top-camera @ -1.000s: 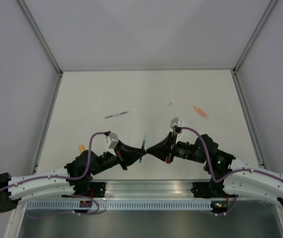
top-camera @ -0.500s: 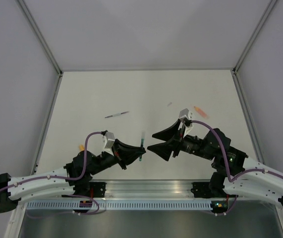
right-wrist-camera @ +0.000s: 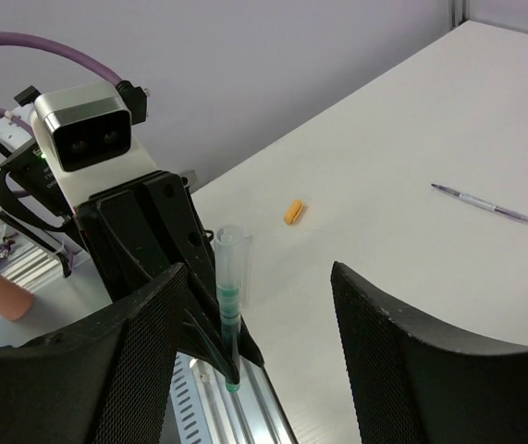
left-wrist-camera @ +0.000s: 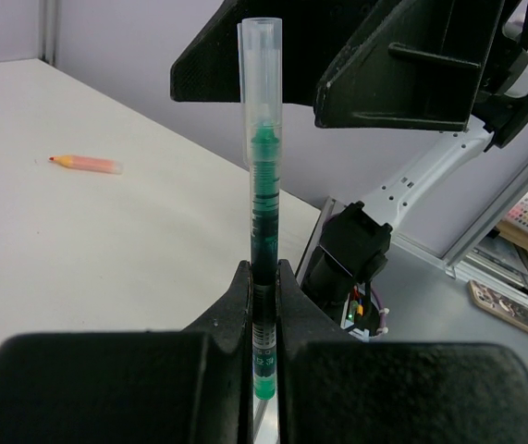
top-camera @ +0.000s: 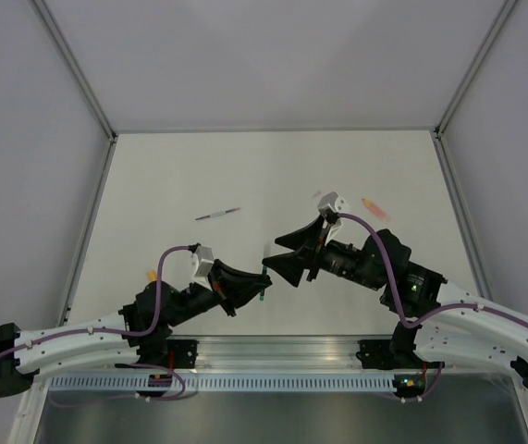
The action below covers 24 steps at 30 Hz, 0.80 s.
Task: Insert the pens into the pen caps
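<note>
My left gripper (left-wrist-camera: 262, 273) is shut on the dark-and-green pen (left-wrist-camera: 262, 213), which stands upright in its jaws. A translucent pen cap (left-wrist-camera: 260, 55) sits over the pen's tip. In the top view the left gripper (top-camera: 256, 285) is at the table's near middle. My right gripper (top-camera: 271, 254) is open right beside it, and its wide-apart fingers (right-wrist-camera: 143, 370) frame the capped pen (right-wrist-camera: 229, 314) without touching it. The silver-grey pen (top-camera: 217, 214) lies on the table to the left of centre. The pink-orange marker (top-camera: 373, 207) lies at the right. A yellow-orange cap (right-wrist-camera: 293, 211) lies near the left arm.
A tiny grey piece (top-camera: 317, 194) lies near the marker. The left wrist camera housing (right-wrist-camera: 83, 125) is close in front of the right gripper. A metal rail (top-camera: 273, 351) runs along the near edge, and walls enclose the white table (top-camera: 199, 166).
My right gripper went from shut at the pen's end to open, leaving the cap on the pen. It drew back to the right, then came left again. The left gripper kept its hold.
</note>
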Tool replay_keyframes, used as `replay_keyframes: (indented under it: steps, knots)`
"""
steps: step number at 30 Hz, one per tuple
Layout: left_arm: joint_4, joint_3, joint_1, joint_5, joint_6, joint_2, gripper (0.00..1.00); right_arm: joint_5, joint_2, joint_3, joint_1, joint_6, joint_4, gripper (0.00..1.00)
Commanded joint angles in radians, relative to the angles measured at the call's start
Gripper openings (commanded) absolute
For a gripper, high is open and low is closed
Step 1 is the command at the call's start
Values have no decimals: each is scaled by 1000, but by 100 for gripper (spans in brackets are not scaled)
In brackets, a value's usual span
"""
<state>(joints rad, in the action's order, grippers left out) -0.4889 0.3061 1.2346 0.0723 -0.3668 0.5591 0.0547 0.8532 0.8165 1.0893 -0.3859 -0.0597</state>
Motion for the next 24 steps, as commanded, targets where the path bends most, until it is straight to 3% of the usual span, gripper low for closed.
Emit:
replay_keyframes:
  steps: [1, 9, 18, 21, 22, 24]
  knots:
    - [-46, 33, 3, -16, 14, -8, 2, -9, -3, 26, 3, 12, -67, 70]
    - [-45, 34, 3, -19, 16, -4, 2, 34, 15, 3, 3, -14, -152, 64]
    - [-36, 41, 3, -20, 16, -8, 2, 48, 43, -33, 3, -31, -192, 50]
    - [-30, 42, 3, -17, 14, -10, 2, 51, 37, -65, 4, -42, -212, 31]
    - [-27, 42, 3, -16, 12, -10, 2, 54, 34, -74, 6, -45, -216, 20]
    - [-22, 45, 3, -12, 12, -13, 2, 62, 29, -96, 4, -50, -223, 7]
